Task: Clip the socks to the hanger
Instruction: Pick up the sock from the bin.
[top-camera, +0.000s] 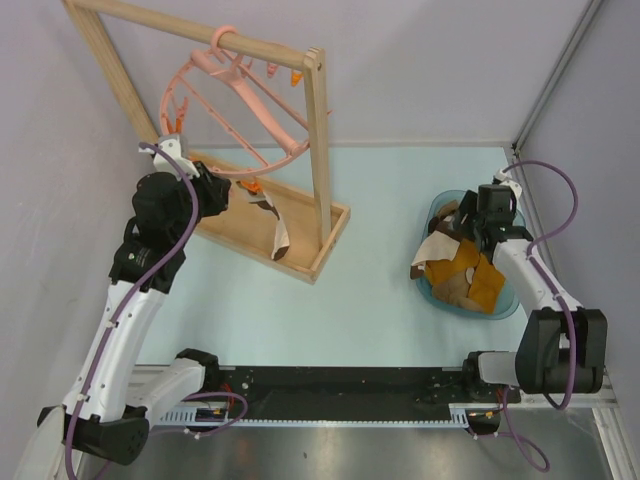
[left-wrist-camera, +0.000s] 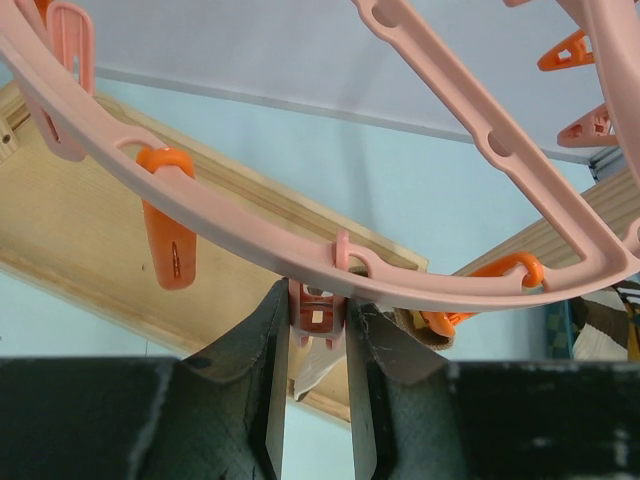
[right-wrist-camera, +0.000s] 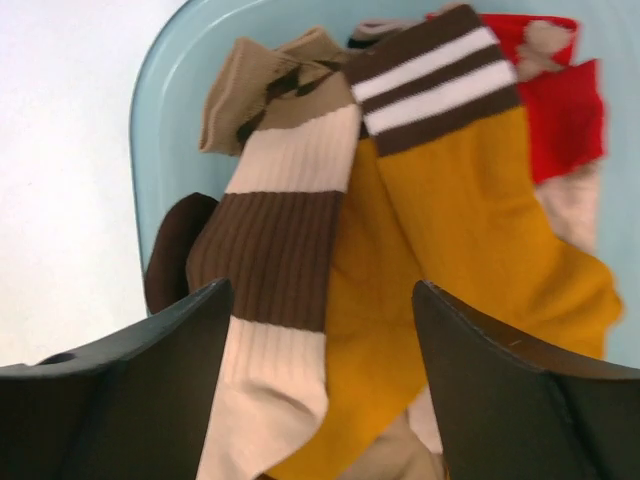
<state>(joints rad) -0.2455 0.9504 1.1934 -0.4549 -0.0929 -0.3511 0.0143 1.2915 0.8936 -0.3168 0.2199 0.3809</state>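
Round pink hanger (top-camera: 250, 92) hangs tilted; mixed socks (top-camera: 465, 270) lie heaped well right.

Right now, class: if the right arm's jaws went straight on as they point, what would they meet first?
Probably the ribbed cream-and-brown fabric sock, or the mustard-yellow fabric sock beside it, in the pale blue plastic tub. The open jaws straddle both; depth is unclear.

Left arm raised, reaching forward; left gripper (left-wrist-camera: 317, 305) pinched on clip (left-wrist-camera: 318, 320). Right arm extended; right gripper (right-wrist-camera: 320, 295) pointing down, jaws apart.
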